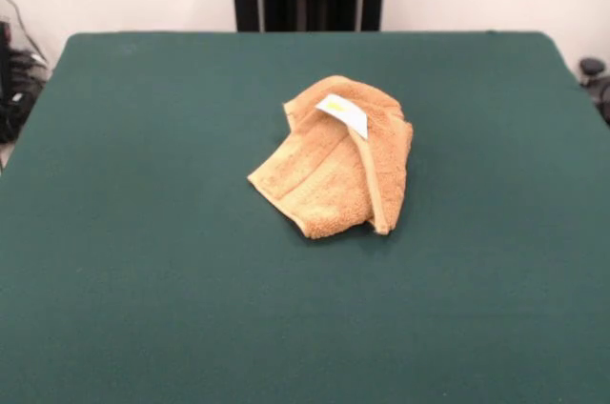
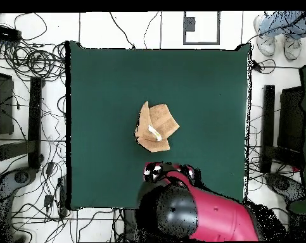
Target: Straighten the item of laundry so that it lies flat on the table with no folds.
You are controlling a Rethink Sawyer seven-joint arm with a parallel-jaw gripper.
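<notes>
Terry towel (image 1: 334, 158), golden-tan, soft and limp, lies crumpled on green table (image 1: 143, 232); pinch a loose corner (gripper's opening: nearly full).

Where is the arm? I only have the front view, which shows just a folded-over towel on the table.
Observer: Overhead, the arm is drawn back over the table edge on the robot's side, close to the towel but not touching it.
Operator: Anyone near the table?
Observer: Yes, a person's shoes show on the floor past a corner on the side away from the robot.
Operator: Anything else on the floor?
Observer: Tangled cables lie along one side.
</notes>
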